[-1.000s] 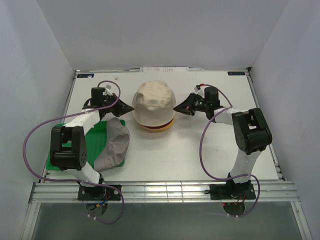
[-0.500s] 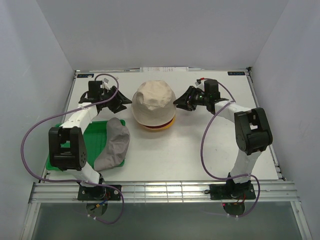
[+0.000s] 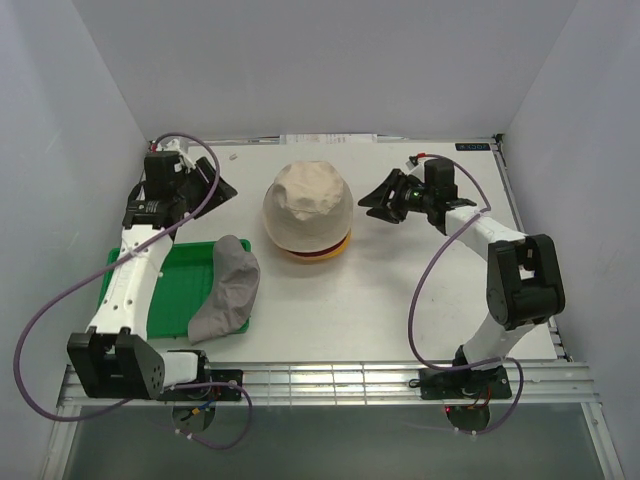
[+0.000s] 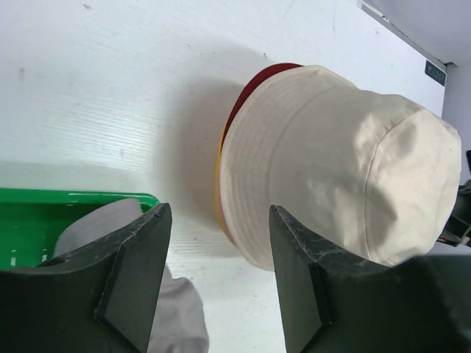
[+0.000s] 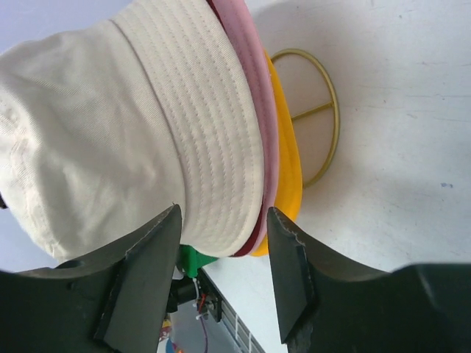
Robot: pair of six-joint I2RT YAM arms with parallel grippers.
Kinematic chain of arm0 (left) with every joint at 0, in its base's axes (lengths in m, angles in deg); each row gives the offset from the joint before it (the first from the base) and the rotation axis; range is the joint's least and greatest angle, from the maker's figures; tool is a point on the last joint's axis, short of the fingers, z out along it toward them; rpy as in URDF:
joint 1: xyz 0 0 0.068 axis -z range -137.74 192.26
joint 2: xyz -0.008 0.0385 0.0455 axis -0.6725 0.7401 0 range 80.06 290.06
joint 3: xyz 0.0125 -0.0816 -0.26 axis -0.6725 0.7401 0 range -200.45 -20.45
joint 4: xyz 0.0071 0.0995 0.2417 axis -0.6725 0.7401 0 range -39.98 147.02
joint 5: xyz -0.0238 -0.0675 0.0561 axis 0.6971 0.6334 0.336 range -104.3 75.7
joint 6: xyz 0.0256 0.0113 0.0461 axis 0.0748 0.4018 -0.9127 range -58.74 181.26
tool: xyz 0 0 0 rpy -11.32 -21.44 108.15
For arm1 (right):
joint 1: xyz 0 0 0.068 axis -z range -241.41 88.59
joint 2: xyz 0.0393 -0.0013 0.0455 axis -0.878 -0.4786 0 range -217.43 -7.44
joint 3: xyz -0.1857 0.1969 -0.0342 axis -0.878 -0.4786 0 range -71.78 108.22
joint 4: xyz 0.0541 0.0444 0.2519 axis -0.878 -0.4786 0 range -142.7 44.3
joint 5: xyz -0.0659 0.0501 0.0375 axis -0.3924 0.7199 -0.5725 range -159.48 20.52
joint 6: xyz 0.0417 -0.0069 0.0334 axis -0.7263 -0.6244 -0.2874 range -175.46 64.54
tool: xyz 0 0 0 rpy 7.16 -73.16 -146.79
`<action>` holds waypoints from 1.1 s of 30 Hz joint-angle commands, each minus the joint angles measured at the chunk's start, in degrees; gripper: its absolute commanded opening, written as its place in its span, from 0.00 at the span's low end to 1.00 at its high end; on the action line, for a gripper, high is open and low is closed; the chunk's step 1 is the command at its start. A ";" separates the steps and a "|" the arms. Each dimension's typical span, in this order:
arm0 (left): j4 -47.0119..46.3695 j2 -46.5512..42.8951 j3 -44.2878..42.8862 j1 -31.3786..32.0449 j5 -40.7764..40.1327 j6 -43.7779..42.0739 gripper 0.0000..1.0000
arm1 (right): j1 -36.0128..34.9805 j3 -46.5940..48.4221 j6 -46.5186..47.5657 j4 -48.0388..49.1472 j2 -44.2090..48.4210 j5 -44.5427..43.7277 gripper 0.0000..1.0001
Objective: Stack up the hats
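The cream hat (image 3: 305, 203) lies uppermost, and the grey hat (image 3: 228, 287) lies apart at its eight o'clock. At its nine and three o'clock, the left pincer (image 3: 207, 189) and the right pincer (image 3: 378, 204) are both spread.

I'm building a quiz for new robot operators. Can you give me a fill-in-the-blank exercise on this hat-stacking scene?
1. The soft fabric bucket hat topping the stack is ____ in colour.
2. The grey fabric bucket hat lies partly on a flat plastic tray coloured ____.
3. The left gripper and right gripper are both ____.
Missing words: cream; green; open.
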 commanded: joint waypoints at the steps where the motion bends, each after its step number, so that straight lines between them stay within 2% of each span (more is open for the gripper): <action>1: 7.83 -7.01 1.95 -0.09 -6.83 -5.68 0.66 | 0.49 -1.57 3.59 -1.95 5.48 -1.13 0.56; 7: 14.16 -17.82 10.12 2.45 -3.85 -8.24 0.66 | 0.31 -3.24 7.89 -5.99 10.93 -2.27 0.57; 13: 15.92 -25.21 14.88 7.99 -7.01 -5.87 0.66 | 0.31 -4.30 10.97 -9.16 14.98 -2.89 0.59; 18: 16.01 -24.78 15.77 14.14 -12.45 -4.02 0.72 | 0.31 -5.97 12.46 -10.21 16.39 -3.06 0.59; 33: 19.87 -17.05 14.27 32.16 -32.58 1.61 0.72 | 0.31 -6.76 13.96 -10.30 16.57 -4.21 0.60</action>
